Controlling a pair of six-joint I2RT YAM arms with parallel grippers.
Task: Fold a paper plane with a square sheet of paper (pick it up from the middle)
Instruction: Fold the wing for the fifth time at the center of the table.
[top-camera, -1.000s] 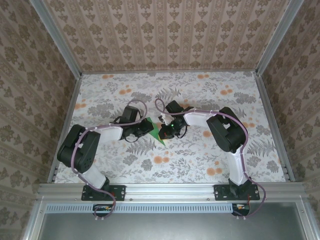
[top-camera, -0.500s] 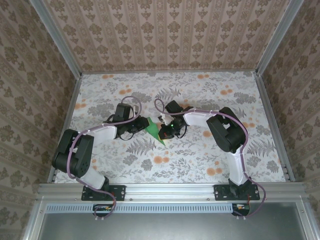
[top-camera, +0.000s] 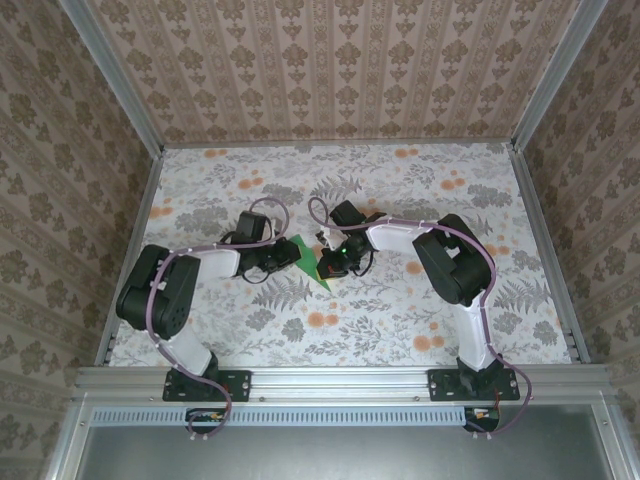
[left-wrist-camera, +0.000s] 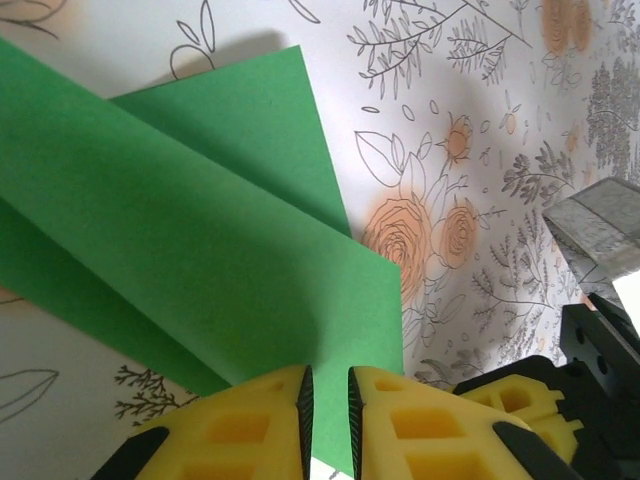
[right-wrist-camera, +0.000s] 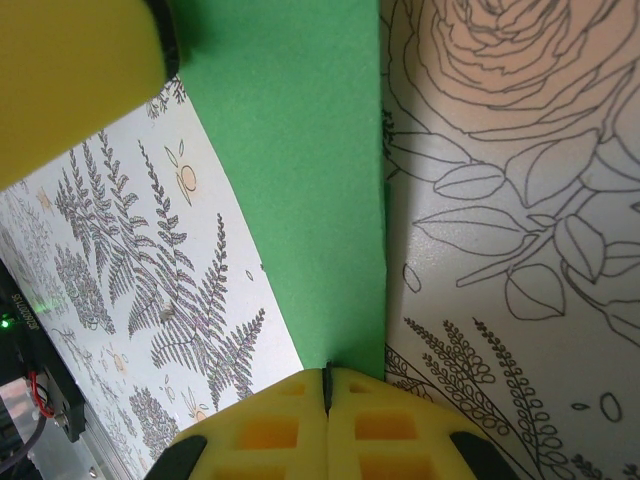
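Hold the right hand, clenched on the paper, steady while the left hand, slightly open, presses the crease flat

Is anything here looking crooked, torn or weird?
Nothing torn or spilled. The green paper at the centre of the table is only part-folded: in the left wrist view its layers overlap at a slant, edges not lined up. The right gripper pinches one edge.
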